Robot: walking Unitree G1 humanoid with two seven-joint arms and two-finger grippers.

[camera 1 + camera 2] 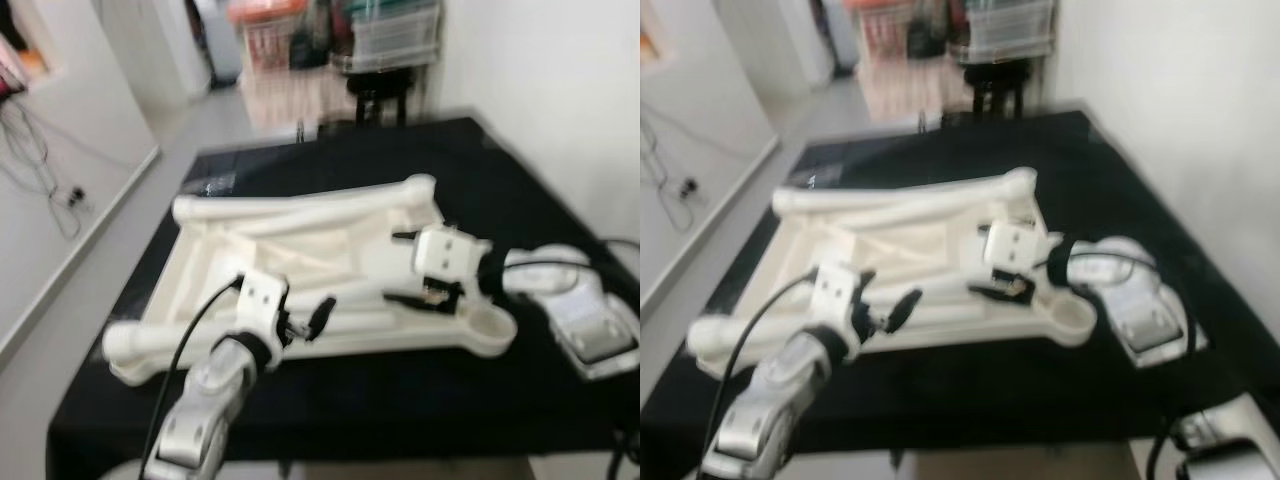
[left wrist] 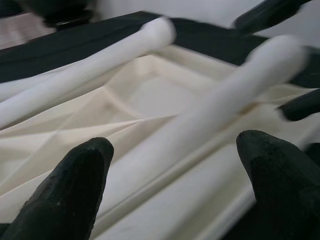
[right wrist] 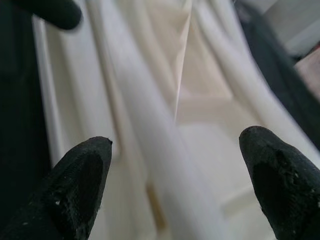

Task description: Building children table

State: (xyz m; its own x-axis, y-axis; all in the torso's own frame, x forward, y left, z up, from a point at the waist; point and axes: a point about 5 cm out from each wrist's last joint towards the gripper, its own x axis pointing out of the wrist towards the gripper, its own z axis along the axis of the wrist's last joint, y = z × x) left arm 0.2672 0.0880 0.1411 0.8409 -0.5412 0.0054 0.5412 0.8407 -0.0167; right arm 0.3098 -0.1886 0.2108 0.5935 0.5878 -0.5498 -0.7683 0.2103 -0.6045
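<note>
While spread wide, both grippers, left gripper [image 1: 305, 322] and right gripper [image 1: 405, 268], straddle table legs [image 2: 200, 125].

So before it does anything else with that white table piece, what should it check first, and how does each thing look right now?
1. Table piece lies flat on the black-covered surface: ok.
2. Left claw is open with a white leg lined up between its fingers: ok.
3. Right claw is open over the piece, a white leg running between its fingers: ok.
4. Either claw already touching the plastic: cannot tell, the pictures are blurred.
5. The left arm reaches the piece from the near edge and the right arm from the right side, without crossing: ok.
6. The legs are firmly fixed to the tabletop: cannot tell.
</note>
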